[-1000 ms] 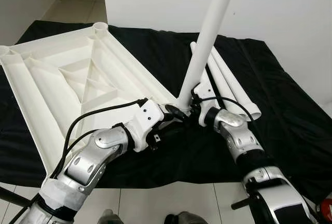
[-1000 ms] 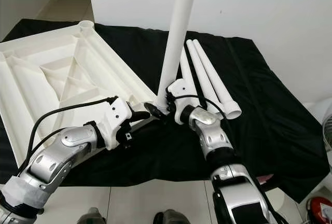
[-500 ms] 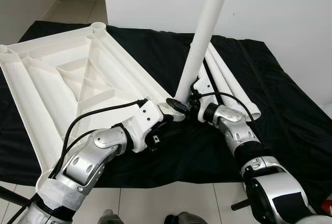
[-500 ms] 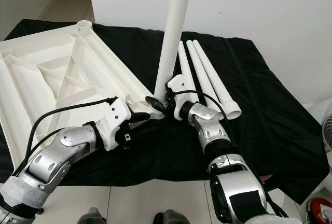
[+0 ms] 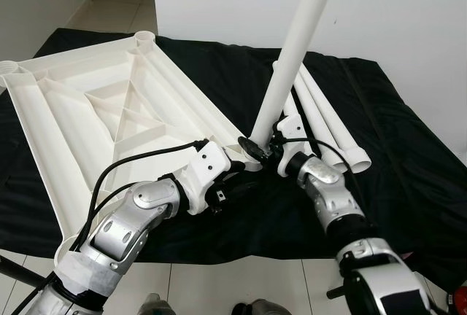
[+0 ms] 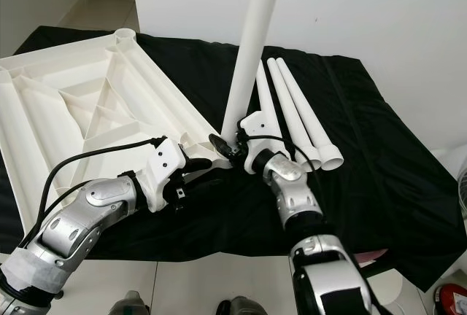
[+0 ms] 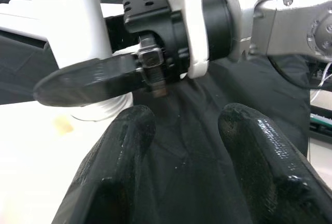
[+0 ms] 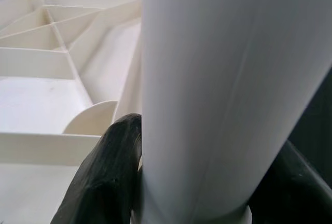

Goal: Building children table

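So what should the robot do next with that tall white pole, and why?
Probably twist the tall white plastic table leg further into the corner socket of the upturned white plastic tabletop. The right end effector grips its base there, yet it leans; the left end effector waits open.

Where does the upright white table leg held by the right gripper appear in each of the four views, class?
Left eye: upright leg, centre-right.
Right eye: centre.
Left wrist: upper left.
Right wrist: between the fingers.
Shared landmark: ribbed white tabletop.
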You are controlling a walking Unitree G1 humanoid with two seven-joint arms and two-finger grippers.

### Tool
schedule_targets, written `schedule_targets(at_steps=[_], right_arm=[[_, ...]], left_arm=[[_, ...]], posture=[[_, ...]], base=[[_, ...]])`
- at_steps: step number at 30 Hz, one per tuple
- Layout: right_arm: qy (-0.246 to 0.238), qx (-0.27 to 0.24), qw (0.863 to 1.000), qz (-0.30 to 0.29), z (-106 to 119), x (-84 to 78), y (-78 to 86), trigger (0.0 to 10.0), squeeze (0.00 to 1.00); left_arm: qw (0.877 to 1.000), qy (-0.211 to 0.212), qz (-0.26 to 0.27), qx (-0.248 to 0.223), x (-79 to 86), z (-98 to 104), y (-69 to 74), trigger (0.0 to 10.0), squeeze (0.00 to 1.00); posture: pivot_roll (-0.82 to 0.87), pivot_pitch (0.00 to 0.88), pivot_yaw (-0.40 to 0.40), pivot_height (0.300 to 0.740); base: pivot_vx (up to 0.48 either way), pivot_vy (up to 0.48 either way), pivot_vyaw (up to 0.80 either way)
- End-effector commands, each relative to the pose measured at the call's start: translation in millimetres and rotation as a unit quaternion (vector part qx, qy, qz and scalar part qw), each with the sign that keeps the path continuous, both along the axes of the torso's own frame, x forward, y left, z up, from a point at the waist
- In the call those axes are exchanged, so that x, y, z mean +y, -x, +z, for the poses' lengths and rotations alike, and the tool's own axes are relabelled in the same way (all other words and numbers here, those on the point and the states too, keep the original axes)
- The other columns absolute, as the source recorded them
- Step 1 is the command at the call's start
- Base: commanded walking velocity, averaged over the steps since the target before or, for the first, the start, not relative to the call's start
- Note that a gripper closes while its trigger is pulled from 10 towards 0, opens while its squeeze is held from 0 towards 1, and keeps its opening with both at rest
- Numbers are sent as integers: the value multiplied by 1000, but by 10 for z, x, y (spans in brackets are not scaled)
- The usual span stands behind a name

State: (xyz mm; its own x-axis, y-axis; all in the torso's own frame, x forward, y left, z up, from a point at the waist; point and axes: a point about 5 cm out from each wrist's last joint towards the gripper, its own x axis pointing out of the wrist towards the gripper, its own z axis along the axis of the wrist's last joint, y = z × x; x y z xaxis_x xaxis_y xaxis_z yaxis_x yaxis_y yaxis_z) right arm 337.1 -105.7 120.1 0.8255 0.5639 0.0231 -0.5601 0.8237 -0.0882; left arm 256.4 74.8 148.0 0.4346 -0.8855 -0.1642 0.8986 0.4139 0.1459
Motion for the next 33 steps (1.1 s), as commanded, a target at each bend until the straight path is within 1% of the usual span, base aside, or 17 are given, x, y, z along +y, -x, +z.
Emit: schedule_targets(at_steps=[1,3,4,6,7,9,11,15,16,18,19,25,26,27,28,32,33], right_arm=[[-10,32,994,-100,-117,-66,46,10000,0],[-19,28,987,-159,-112,-53,90,10000,0],[-19,28,987,-159,-112,-53,90,10000,0],[-27,32,980,-195,-132,14,170,10000,0],[-29,30,981,-189,-131,108,228,10000,0],[-26,17,984,-173,-99,209,283,10000,0],[-22,10,986,-167,-80,227,291,10000,0],[-27,25,979,-200,-85,106,275,10000,0],[-25,25,978,-207,-82,97,291,10000,294],[-25,25,977,-211,-79,91,302,10000,294],[-33,22,978,-206,-53,99,335,10000,1000],[-44,5,981,-188,10,39,328,10000,1000],[-44,1,983,-180,23,8,311,10000,945],[-44,1,983,-180,23,8,311,10000,945],[-46,7,985,-167,24,-27,287,10000,0],[-30,-1,994,-102,88,-163,178,10000,0],[-30,-1,994,-102,88,-163,178,10000,0]], left_arm=[[999,-3,-45,12,-44,-16,48,10000,0],[999,-3,-46,12,-46,-21,48,10000,0],[999,-3,-46,12,-46,-21,48,10000,0],[999,-3,-47,12,-48,-23,54,10000,0],[999,-3,-47,12,-47,-21,51,10000,0],[999,-3,-47,11,-43,-17,46,10000,0],[999,-3,-47,11,-41,-16,44,10000,0],[999,-6,-50,10,-43,-20,46,10000,0],[999,-6,-51,9,-40,-19,44,10000,0],[999,-7,-51,8,-38,-18,42,10000,0],[999,-8,-48,7,-26,-15,31,10000,0],[999,-9,-45,6,-7,-22,31,10000,0],[999,-9,-44,6,-3,-24,31,10000,0],[999,-9,-44,6,-3,-24,31,10000,0],[999,-10,-44,6,-3,-26,32,10000,0],[999,-10,-46,6,-10,-25,36,10000,0],[999,-10,-46,6,-10,-25,36,10000,0]], posture=[[118,0,-98,740],[118,0,-98,740],[118,0,-98,740],[117,0,-103,740],[117,0,-102,740],[115,0,-99,740],[115,0,-99,740],[110,0,-96,740],[112,0,-98,740],[112,0,-98,740],[115,0,-101,740],[116,0,-101,740],[116,0,-101,740],[116,0,-101,740],[117,0,-102,740],[117,0,-102,740],[117,0,-102,740]], base=[[0,0,0],[0,0,0],[0,0,0],[0,0,0],[0,0,0],[0,0,0],[0,0,0],[0,0,0],[0,0,0],[0,0,0],[0,0,0],[0,0,0],[0,0,0],[0,0,0],[0,0,0],[0,0,0],[0,0,0]])
